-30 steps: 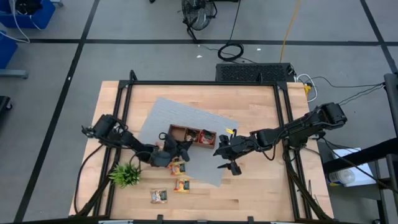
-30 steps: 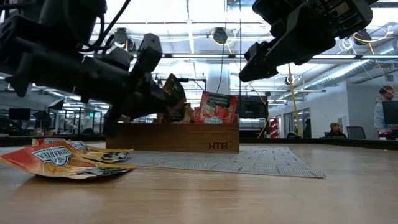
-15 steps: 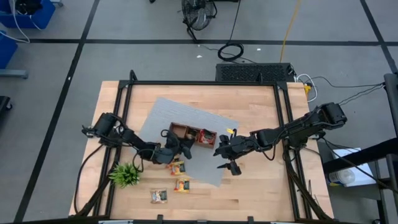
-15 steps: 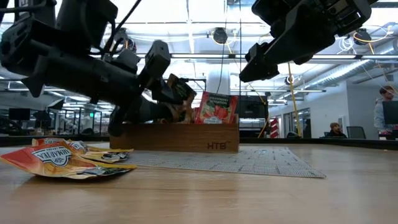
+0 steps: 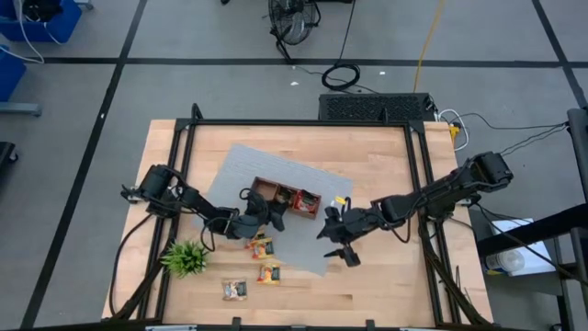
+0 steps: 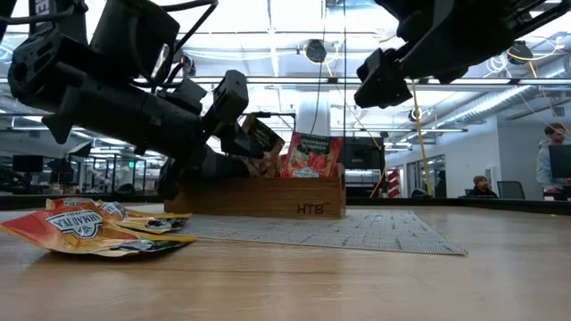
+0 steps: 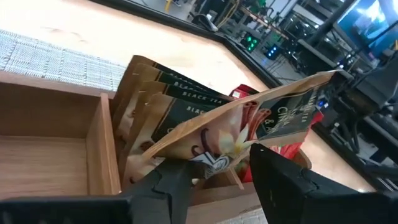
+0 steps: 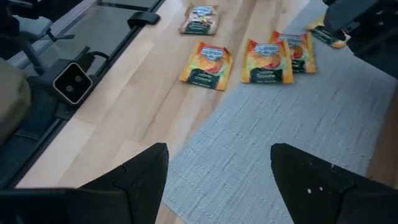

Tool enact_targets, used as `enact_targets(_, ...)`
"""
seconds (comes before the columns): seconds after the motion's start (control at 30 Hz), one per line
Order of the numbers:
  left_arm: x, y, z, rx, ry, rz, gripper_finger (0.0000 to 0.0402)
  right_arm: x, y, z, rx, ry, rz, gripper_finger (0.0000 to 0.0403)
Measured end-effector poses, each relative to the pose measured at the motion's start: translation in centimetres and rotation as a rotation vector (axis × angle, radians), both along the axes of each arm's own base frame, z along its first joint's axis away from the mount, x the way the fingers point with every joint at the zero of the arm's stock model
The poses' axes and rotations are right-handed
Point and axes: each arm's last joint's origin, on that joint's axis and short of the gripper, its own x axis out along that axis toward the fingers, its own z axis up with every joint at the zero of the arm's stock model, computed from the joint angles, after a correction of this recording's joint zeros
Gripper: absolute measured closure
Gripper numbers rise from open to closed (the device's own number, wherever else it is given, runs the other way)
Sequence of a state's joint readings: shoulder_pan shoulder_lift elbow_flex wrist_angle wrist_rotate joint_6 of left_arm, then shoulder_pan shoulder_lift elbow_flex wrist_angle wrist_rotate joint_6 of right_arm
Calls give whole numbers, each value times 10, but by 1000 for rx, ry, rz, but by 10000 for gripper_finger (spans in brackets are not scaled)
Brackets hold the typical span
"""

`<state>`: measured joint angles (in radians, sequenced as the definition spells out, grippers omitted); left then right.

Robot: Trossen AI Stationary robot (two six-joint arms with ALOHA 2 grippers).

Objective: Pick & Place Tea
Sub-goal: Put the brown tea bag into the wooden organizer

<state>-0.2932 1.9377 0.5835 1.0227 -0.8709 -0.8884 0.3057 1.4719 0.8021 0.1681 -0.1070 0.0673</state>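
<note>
Left tool (image 7: 214,177) opened; brown sachet (image 7: 249,127) leans tilted over middle compartment.

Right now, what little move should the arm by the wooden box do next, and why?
Probably lift the left gripper straight up and away. Its fingers stand apart around the brown chai sachet, which leans on the other sachets in the middle compartment of the wooden tray. It looks delivered, and orange sachets wait on the table.

A wooden table (image 5: 377,152) carries a grey mat (image 5: 248,170), a plant (image 5: 186,258) and loose sachets (image 5: 267,273).
</note>
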Motion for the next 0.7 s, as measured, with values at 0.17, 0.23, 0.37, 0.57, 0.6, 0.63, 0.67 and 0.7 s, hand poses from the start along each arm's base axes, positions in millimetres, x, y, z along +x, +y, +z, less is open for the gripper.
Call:
enact_targets(0.17, 2, 2, 2, -19, -27, -10, 241, -1, 3, 1, 2, -8, 10, 140)
enact_targets(0.23, 2, 3, 2, -27, -25, -32, 241, 0, 3, 1, 4, -14, 10, 140)
enact_targets(0.37, 3, 5, 2, -41, -22, -62, 240, 0, 3, 2, 6, -21, 10, 140)
enact_targets(0.57, 4, 5, 2, -42, -24, -64, 215, 0, 3, 2, 7, -22, 10, 140)
enact_targets(0.6, 4, 5, 2, -43, -26, -65, 207, 0, 3, 2, 7, -22, 10, 140)
enact_targets(0.63, 4, 5, 2, -44, -28, -68, 198, 0, 3, 2, 6, -22, 10, 140)
enact_targets(0.67, 4, 5, 3, -47, -30, -72, 188, 0, 3, 2, 6, -22, 10, 140)
enact_targets(0.7, 4, 5, 3, -49, -34, -74, 178, 0, 3, 2, 6, -22, 10, 140)
